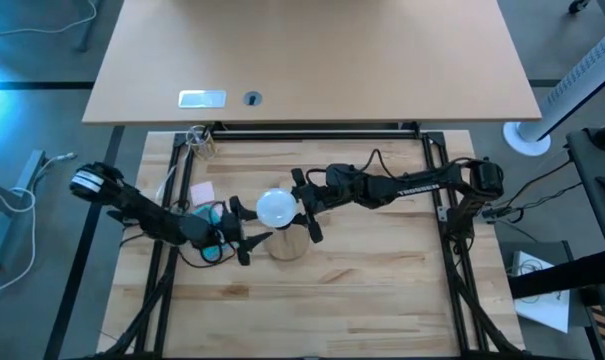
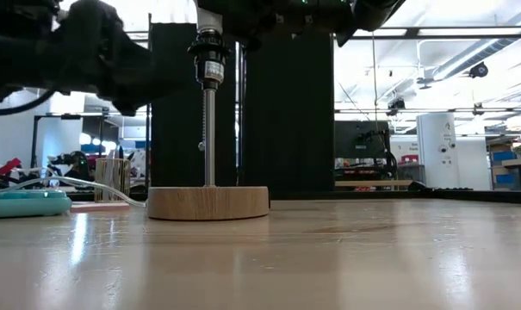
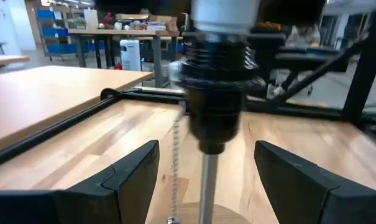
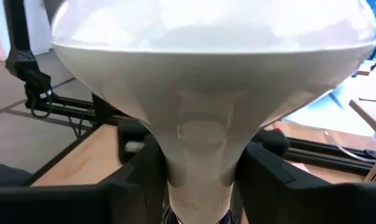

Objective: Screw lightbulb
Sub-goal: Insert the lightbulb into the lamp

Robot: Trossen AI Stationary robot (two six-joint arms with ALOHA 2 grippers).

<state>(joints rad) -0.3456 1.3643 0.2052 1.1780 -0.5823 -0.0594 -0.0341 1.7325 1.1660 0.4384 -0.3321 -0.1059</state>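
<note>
- Wooden slats make up my table (image 1: pixel 382 270), with a pale desk at 12 o'clock beyond it.
- At the table's centre the lightbulb (image 1: pixel 276 208) sits atop the black socket (image 3: pixel 215 93), on a thin rod above the wooden disc (image 2: pixel 207 202).
- My right claw (image 1: pixel 304 212) reaches in from 3 o'clock, clamped on the lightbulb's neck.
- My left claw (image 1: pixel 244 232), from 9 o'clock, stands apart either side of the socket.
- I judge the bulb light, smooth and fragile; the tapered neck gives the safest grip.
</note>
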